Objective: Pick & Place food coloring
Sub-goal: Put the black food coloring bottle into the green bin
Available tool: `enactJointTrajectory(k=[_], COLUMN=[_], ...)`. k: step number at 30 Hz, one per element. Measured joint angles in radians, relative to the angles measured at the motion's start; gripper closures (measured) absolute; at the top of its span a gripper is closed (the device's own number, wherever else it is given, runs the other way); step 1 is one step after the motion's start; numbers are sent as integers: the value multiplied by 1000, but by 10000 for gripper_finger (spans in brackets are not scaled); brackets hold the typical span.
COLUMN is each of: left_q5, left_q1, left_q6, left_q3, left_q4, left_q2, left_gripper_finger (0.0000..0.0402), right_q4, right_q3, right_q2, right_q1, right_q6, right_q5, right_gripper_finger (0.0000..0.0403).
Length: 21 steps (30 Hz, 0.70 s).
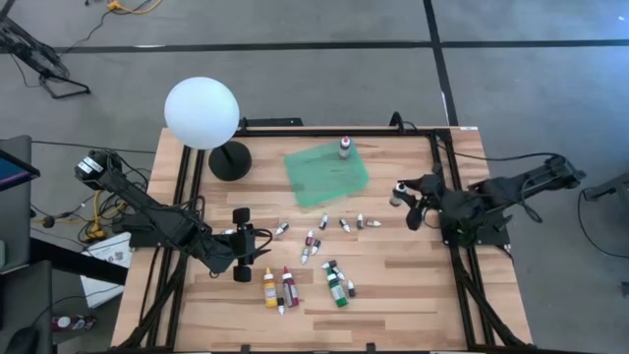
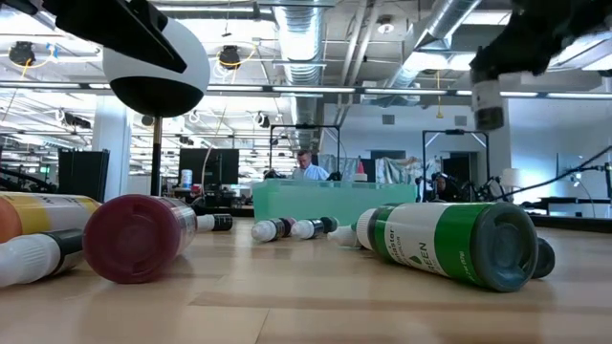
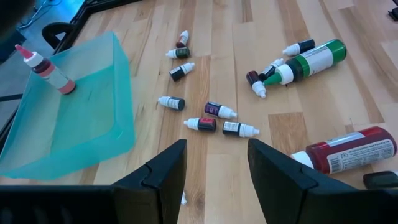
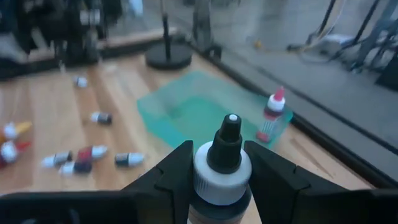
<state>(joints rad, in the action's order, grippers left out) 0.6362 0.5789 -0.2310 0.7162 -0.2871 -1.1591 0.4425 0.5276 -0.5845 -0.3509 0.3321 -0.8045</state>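
The right gripper (image 4: pixel 214 168) was clamped on a food coloring bottle (image 4: pixel 225 163). The green tray (image 4: pixel 199 102) lay just ahead. A loose hold could have dropped it early.

The left gripper (image 3: pixel 214 165) waited with fingers apart.

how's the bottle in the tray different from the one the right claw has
The tray bottle stands upright in the green tray, free of any claw; the held bottle sits between the right claw's fingers above the table. The tray bottle has a pink tip, the held one a dark nozzle. Both point upward.
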Motion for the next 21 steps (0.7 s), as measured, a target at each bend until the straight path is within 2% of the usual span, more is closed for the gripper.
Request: enactJointTrajectory(k=[4,9,16,21], left_q5=[1,2,5,5], left_q1=[0,0,0,0], left_q6=[0,1,16,17], left_q3=[0,0,0,0], left_q4=[1,2,15,16], left_q2=[0,0,0,0], left_gripper_finger=[236,236,236,236], right_q4=[-318,-692,-945,-1159], right_q3=[-146,-256,-278,-278], right_q2=[32,-26,-219,-394], right_q1=[51,144,304,419], right_q6=[-110,-224,-254,-278], right_q5=[-12,6,165,233], right_gripper_finger=[276,277,270,272])
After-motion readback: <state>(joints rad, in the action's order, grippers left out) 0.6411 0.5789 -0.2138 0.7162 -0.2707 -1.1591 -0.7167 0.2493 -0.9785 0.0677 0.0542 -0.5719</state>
